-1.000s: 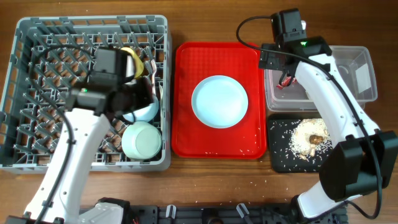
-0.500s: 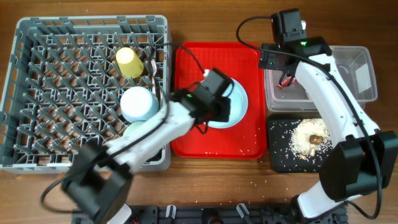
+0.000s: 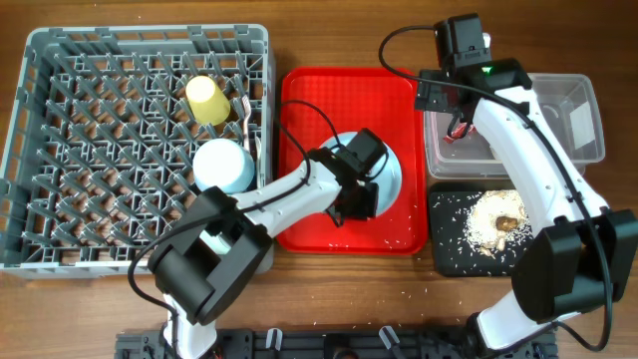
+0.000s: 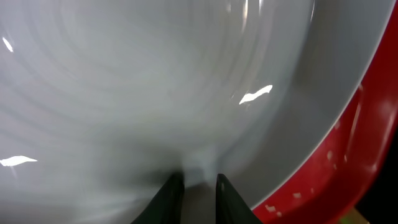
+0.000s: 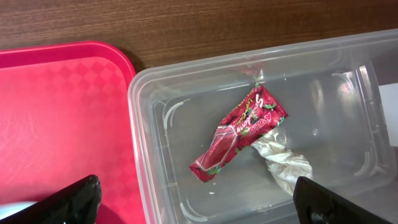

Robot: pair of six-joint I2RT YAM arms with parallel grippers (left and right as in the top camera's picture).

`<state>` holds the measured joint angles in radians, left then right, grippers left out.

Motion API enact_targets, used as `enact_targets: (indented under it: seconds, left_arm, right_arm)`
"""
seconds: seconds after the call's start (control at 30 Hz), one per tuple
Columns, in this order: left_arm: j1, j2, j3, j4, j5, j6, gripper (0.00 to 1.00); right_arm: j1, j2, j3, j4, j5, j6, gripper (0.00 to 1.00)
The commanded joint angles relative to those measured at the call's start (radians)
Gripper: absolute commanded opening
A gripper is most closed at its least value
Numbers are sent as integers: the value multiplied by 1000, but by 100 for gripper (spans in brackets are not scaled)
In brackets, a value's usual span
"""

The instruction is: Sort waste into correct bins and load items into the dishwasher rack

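The light blue plate (image 3: 389,165) lies on the flat red tray (image 3: 299,110). My left gripper (image 3: 357,194) reaches over it from the left. In the left wrist view the plate (image 4: 155,81) fills the frame and the narrow-set fingers (image 4: 194,190) reach down inside its rim. My right gripper (image 5: 199,208) is open and empty above the clear tub (image 5: 143,149), which holds the red wrapper (image 5: 239,134) and the white tissue (image 5: 283,163). The grey rack (image 3: 60,60) holds the yellow cup (image 3: 206,100), the upturned light blue bowl (image 3: 221,165) and white cutlery (image 3: 245,120). The green bowl is hidden under my left arm.
The black tray (image 3: 454,254) at the front right holds the pile of rice scraps (image 3: 495,217). The clear tub (image 3: 588,95) sits behind it, right of the red tray. A few rice grains lie on the wooden table near the tray's front edge.
My left arm has swung from the rack to the red tray and come down onto the plate. The blue bowl stays in the rack. The right arm has not moved.
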<state>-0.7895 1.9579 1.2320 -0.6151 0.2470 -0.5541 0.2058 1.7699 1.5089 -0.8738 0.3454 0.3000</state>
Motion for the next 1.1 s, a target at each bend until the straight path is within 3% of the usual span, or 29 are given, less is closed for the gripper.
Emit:
enact_targets:
  seconds: [0.0,0.33,0.53,0.77,0.9,1.0,1.07]
  left_arm:
    - [-58,34,-11,-32,122,56,20]
    - [14,-34,-10,-49,47,57,25]
    - [75,-195,-10,-64,-116,49,28]
    - [55,-203,-11,-82,-138,48,31]
    - [52,-201,-11,-82,-224,25,31]
    - [51,-198,-11,-81,-212,22,31]
    - [46,-196,-11,-77,-98,23,31]
  right_arm:
    - [-2,-7,6,3,19,-12,100]
    - [-2,-7,6,3,19,-11,100]
    - [-2,-7,6,3,19,-12,100]
    - [-2,-7,6,3,20,-12,100]
    - [-2,-7,6,3,20,-12,100]
    - [-2,-7,6,3,20,-12,100]
    - [-2,-7,6,3,19,-12,100]
